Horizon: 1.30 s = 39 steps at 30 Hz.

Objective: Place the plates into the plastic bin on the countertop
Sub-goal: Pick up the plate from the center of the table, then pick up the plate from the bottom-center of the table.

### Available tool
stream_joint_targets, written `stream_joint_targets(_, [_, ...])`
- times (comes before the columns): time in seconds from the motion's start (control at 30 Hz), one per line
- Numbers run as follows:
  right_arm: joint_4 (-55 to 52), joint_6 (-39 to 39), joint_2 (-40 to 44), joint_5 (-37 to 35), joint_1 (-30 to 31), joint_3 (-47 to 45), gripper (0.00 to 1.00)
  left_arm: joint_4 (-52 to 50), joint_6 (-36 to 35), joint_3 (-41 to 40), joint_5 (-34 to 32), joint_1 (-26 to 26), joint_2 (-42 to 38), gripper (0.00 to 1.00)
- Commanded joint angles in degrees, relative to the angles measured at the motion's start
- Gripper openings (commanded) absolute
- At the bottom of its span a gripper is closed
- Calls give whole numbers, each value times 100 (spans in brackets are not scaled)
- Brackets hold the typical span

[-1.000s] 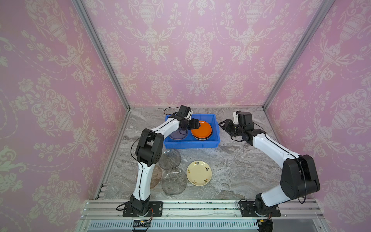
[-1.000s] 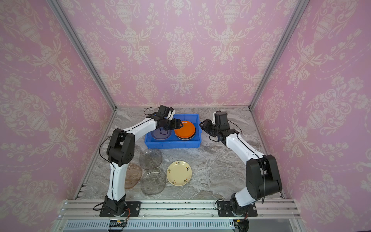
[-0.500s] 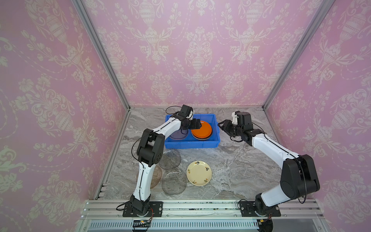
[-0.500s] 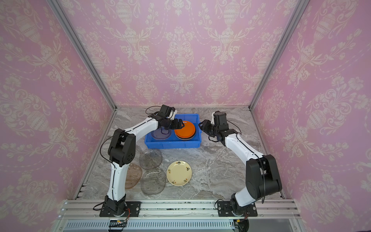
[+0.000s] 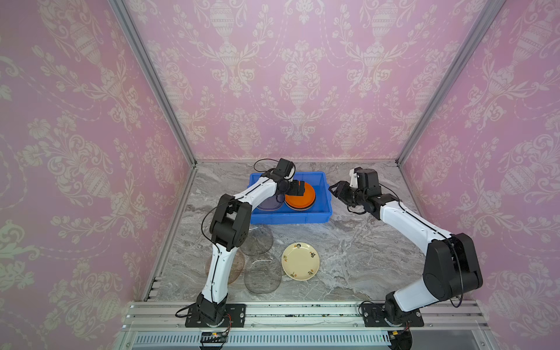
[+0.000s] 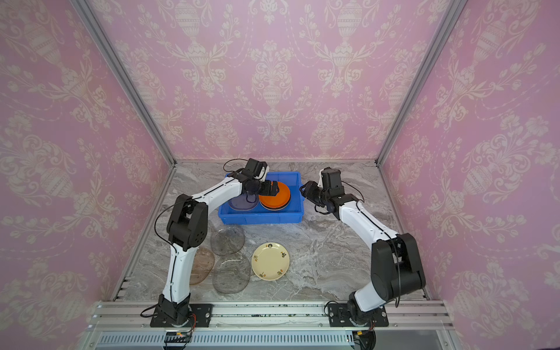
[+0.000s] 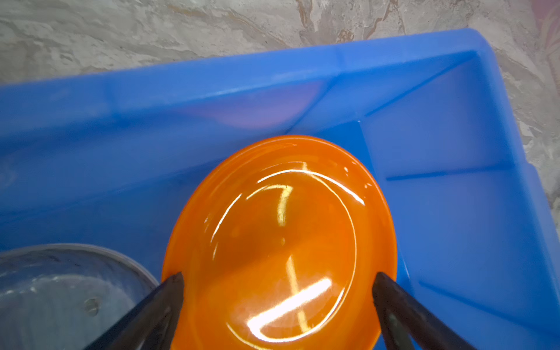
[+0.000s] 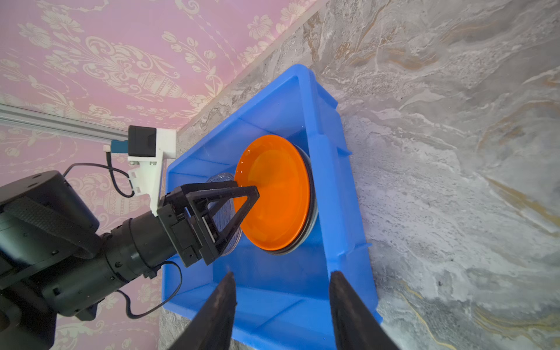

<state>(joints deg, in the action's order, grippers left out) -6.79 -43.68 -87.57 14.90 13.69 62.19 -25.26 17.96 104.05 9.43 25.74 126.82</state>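
The blue plastic bin [image 5: 291, 217] [image 6: 260, 218] stands at the back of the countertop [image 5: 363, 257]. In its right half an orange plate [image 5: 301, 198] [image 7: 281, 242] [image 8: 275, 194] lies on top of darker plates. A clear plate [image 5: 269, 204] [image 7: 60, 288] lies in the left half. My left gripper [image 5: 300, 189] [image 7: 278, 275] hovers open over the orange plate, its tips at the plate's two sides. My right gripper [image 5: 333, 189] [image 8: 281, 274] is open and holds nothing, just outside the bin's right end wall [image 8: 330, 181].
In front of the bin, two clear grey plates [image 5: 257, 241] [image 5: 263, 274], a cream plate with dark motifs [image 5: 300, 261] and an amber plate [image 5: 235, 266] lie on the countertop. The left arm partly hides the amber one. Pink walls and aluminium rails close in the sides.
The left gripper's jaws have spread wider over the orange plate, which lies on the stack in the bin. The right arm has stayed put.
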Motion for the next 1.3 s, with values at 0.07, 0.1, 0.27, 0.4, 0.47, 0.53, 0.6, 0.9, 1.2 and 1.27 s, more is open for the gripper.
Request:
stream_joint_targets(0.07, [-570,680,715,-508,88,198,52,70,-582,382,-1193,-16,-931,99])
stream_joint_targets(0.1, [-685,802,847,-533,118,168,52,119,-614,346,-1274,-17,-1067,99])
stream_joint_targets(0.27, [-1112,1067,1613,-523,262,-337,51,258,-475,-203,-1090,-23,-1648,99])
stream_joint_targets(0.4, [-1646,1160,2260,-253,417,-813,48,512,-291,-1312,-446,-16,-2351,99])
stream_joint_targets(0.47, [-2001,1195,2444,34,503,-967,45,684,-188,-1973,-263,-16,-2806,99])
stream_joint_targets(0.53, [-2265,1196,2604,229,692,-1171,40,858,-97,-2659,-51,-16,-3321,99])
stream_joint_targets(0.6, [-2236,1089,2761,496,865,-1472,35,1027,54,-3249,180,-16,-3818,99])
stream_joint_targets(0.9, [-533,23,2675,1620,1373,-3192,30,922,614,-4782,1260,-9,-5202,99])
stream_joint_targets(1.2, [697,-283,1674,1794,1739,-3517,30,1251,1002,-5541,1641,1,-5363,99])
stream_joint_targets(1.27, [714,-321,1491,1729,1790,-3509,30,1284,1021,-5598,1629,4,-5377,99])
